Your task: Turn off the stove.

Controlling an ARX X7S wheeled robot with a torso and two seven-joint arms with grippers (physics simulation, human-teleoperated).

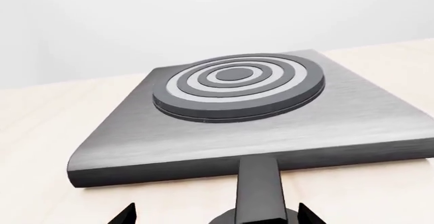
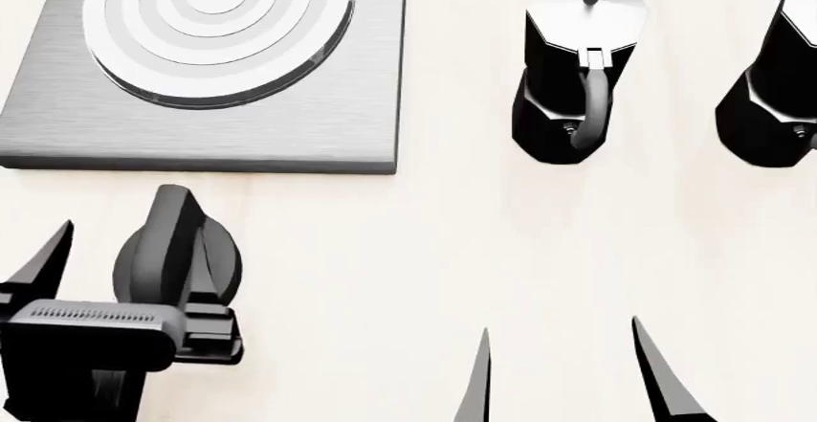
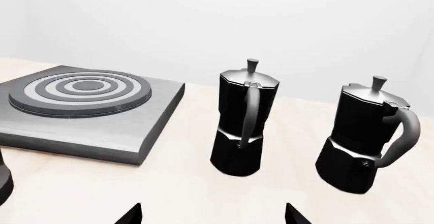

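Left wrist view first: the stove [image 1: 271, 127] sits flat on the pale counter [image 1: 40, 132], its ringed burner [image 1: 237, 84] dark and grey, no glow that I can see. The knob [image 1: 257, 193] is right below the camera, its ridge pointing at the stove's near edge, with the left gripper [image 1: 215, 215] fingertips spread on either side of it, not touching.

Head view: the knob [image 2: 176, 255] sits on the counter just near of the stove [image 2: 255, 125], at the left. The left gripper [image 2: 121, 293] hangs over it, fingers apart, straddling but not clamped as far as I can tell. The right gripper [image 2: 568, 374] is near, well apart from everything, fingers spread and empty. Two moka pots [image 2: 577, 68] stand at the far right.

Right wrist view: stove [image 3: 88, 117] on the left, both pots [image 3: 243, 122] upright, right gripper [image 3: 211, 215] tips wide apart.

My read: the approach looks done, but the grab and the twist are still left.
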